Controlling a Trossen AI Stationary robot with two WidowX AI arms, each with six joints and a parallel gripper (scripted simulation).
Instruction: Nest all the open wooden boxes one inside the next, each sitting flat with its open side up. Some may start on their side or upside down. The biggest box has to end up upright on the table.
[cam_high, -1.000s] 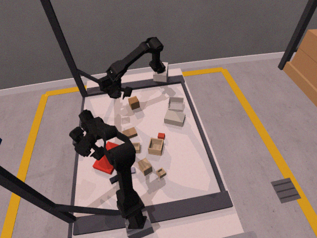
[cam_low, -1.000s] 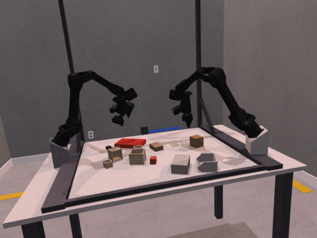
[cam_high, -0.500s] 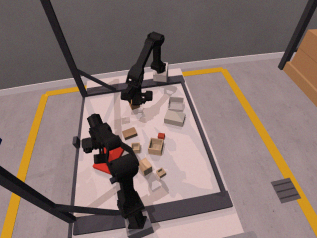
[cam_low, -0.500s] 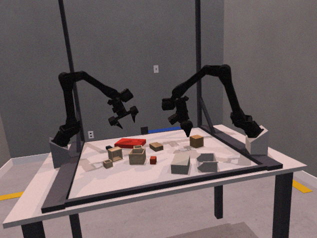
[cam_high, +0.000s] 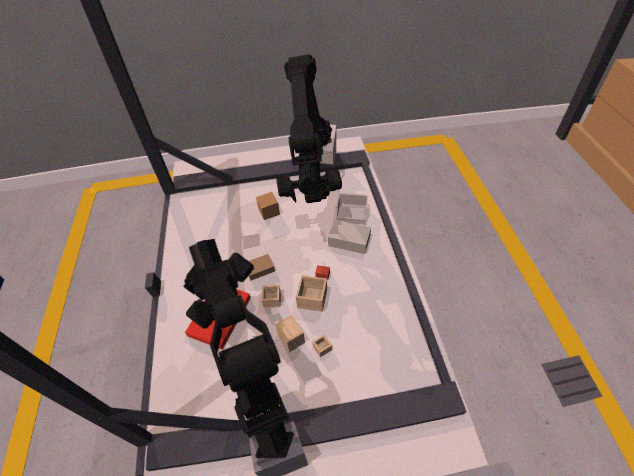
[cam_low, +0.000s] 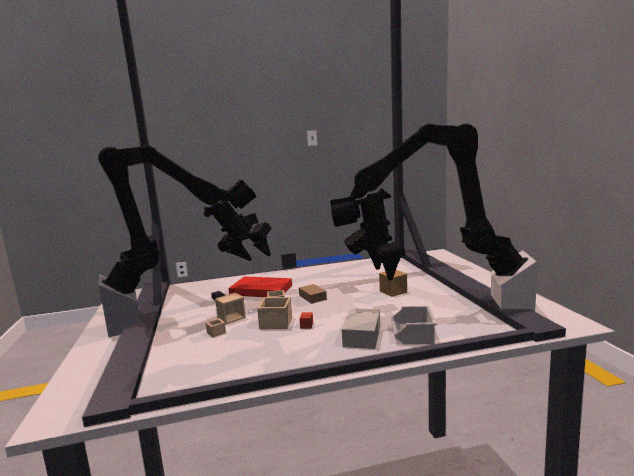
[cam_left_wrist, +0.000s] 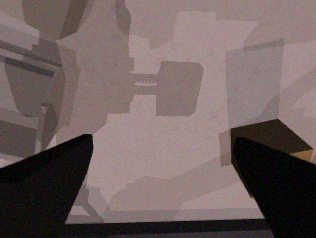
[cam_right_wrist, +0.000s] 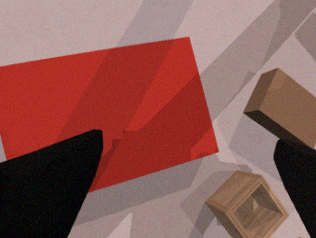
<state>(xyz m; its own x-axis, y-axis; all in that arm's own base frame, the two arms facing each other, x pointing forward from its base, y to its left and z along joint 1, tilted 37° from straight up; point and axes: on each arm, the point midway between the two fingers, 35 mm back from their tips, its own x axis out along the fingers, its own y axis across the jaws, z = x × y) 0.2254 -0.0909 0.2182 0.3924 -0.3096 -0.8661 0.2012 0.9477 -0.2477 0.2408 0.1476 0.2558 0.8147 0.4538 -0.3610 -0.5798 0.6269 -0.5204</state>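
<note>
The largest open wooden box (cam_high: 309, 304) (cam_low: 273, 320) stands upright. A medium wooden box (cam_high: 289, 327) (cam_low: 228, 298) lies on its side, its opening facing the exterior camera. A smaller wooden box (cam_high: 271, 303) (cam_right_wrist: 231, 192) stands upright beside the largest. The smallest box (cam_high: 324, 352) (cam_low: 217, 330) is upright near the medium one. My right gripper (cam_low: 259, 256) (cam_right_wrist: 188, 143) is open and empty, above the red slab. My left gripper (cam_low: 384, 272) (cam_left_wrist: 164, 143) is open and empty, above the table near the brown cube.
A red slab (cam_high: 202, 330) (cam_low: 260, 285) (cam_right_wrist: 150, 75), a flat brown block (cam_high: 262, 266) (cam_low: 312, 293) (cam_right_wrist: 295, 107), a brown cube (cam_high: 267, 205) (cam_low: 393, 283) (cam_left_wrist: 270, 135) and a red cube (cam_high: 322, 271) (cam_low: 306, 320) lie around. A grey block (cam_high: 349, 239) (cam_low: 361, 333) sits beside an open grey box (cam_low: 417, 334).
</note>
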